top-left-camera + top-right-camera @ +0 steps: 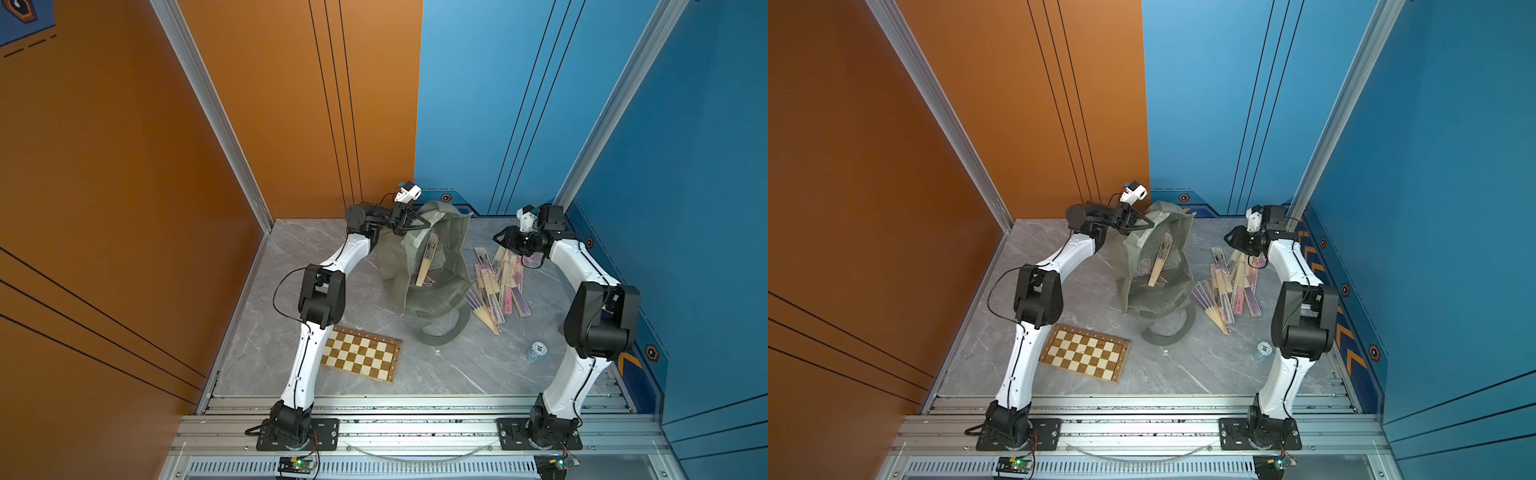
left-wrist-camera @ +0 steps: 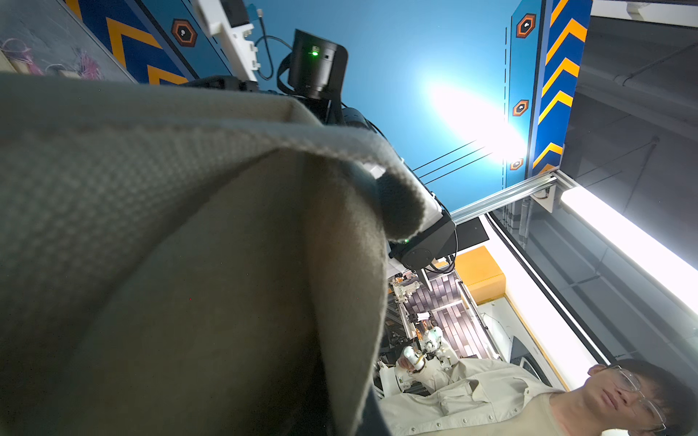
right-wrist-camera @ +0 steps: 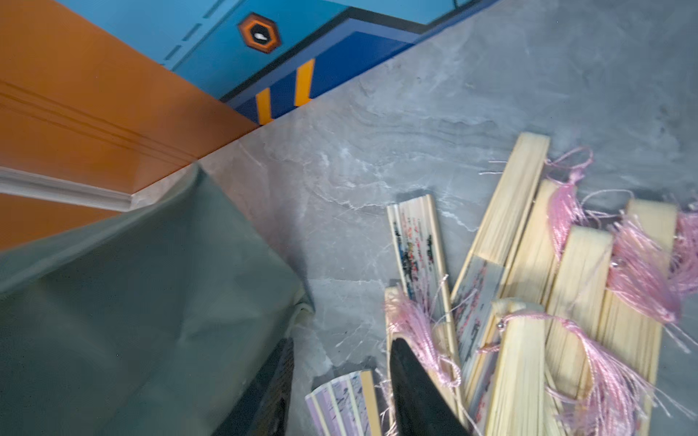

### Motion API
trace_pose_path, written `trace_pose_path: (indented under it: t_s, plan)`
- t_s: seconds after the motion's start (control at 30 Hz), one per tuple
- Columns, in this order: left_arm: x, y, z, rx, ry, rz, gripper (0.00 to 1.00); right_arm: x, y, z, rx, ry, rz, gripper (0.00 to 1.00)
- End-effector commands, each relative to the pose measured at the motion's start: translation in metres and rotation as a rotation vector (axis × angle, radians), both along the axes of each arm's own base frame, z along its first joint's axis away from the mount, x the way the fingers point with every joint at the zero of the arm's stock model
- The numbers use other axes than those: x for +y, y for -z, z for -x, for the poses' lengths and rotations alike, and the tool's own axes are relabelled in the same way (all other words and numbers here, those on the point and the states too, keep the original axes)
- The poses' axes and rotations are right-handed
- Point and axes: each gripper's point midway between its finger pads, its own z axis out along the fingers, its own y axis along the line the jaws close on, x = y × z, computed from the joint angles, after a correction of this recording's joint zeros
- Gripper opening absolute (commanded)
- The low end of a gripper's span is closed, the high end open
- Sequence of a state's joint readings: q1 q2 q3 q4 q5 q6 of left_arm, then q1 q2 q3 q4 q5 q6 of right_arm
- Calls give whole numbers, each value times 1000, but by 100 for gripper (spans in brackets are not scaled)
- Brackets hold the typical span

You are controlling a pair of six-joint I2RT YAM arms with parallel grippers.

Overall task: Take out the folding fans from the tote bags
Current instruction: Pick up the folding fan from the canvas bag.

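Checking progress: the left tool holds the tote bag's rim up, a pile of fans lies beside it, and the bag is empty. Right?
Not empty: both top views show one fan inside the tote bag. The left tool does hold its rim, and the pile of fans lies beside it.

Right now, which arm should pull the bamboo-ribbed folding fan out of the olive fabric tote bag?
Likely right. The right hand is open and empty beside the olive fabric tote bag; the left hand pinches the rim, holding the mouth open.
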State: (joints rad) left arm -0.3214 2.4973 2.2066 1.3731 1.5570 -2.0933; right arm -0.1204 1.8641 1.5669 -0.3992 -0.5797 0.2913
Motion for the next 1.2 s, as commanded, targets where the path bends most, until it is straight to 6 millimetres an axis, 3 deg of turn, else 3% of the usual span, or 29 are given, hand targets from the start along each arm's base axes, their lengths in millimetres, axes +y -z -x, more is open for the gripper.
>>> trace_pose_path:
  t_s: [0.0,0.13,0.2,0.3,0.43,0.53,0.63,0.83,1.17]
  plan:
    - [8,5,9,295,27,-183,0,36,-75,32,-193,-184,-61,46]
    - [8,6,8,299,28,-184,0,73,-144,69,-362,-317,-223,46]
    - [8,7,8,303,27,-185,0,95,-168,92,-418,-385,-230,48]
    - [8,7,8,302,27,-186,0,132,-184,126,-452,-489,-204,50]
    - [9,7,8,303,26,-186,0,175,-189,163,-477,-591,-141,50]
    - [9,7,9,308,27,-187,0,196,-171,179,-462,-630,-51,51]
    - [9,5,10,302,27,-185,0,208,-145,181,-381,-615,21,52]
    - [8,1,12,292,29,-181,0,213,-86,174,-188,-541,151,54]
    - [6,-4,16,282,34,-180,0,215,-14,161,12,-434,291,55]
